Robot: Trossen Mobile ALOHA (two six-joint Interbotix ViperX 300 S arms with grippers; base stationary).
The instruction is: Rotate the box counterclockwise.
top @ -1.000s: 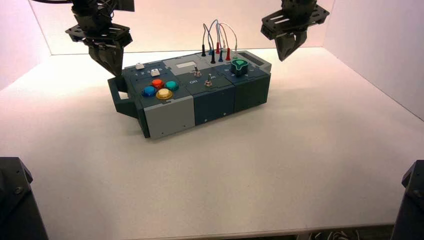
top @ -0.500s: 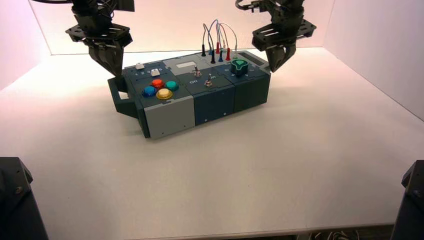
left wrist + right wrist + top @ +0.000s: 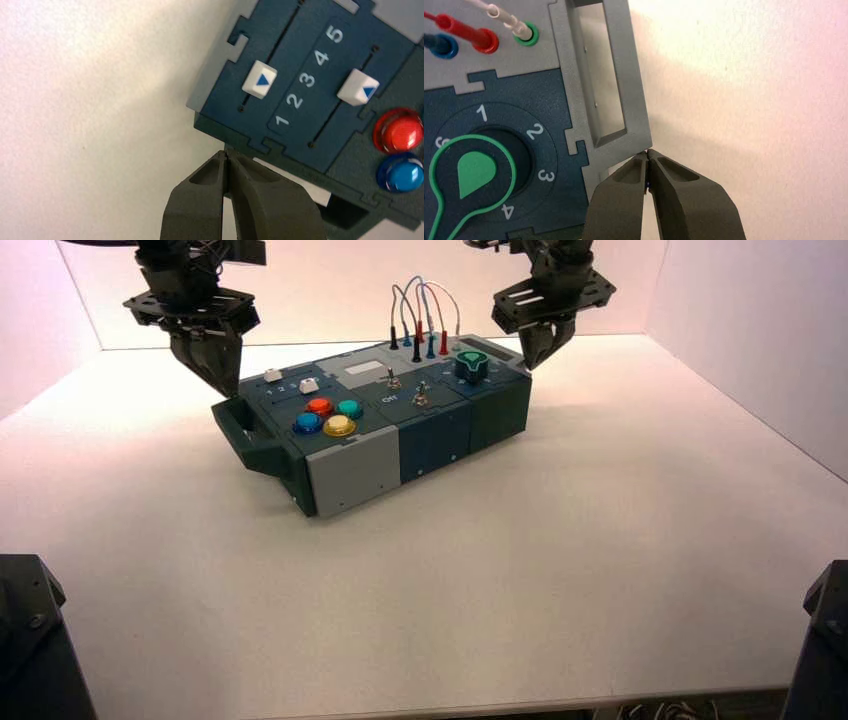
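In the upper middle of the overhead frame, the box (image 3: 375,410) is swinging counterclockwise, its button end now nearer the viewer. The left gripper (image 3: 231,392) is pressing the left handle (image 3: 262,454), the right gripper (image 3: 528,366) the far-right corner, jaws together on both; the turn seems underway.

Your left gripper (image 3: 225,152) and right gripper (image 3: 648,152) both pointed downward, well apart, each with its fingertips together.
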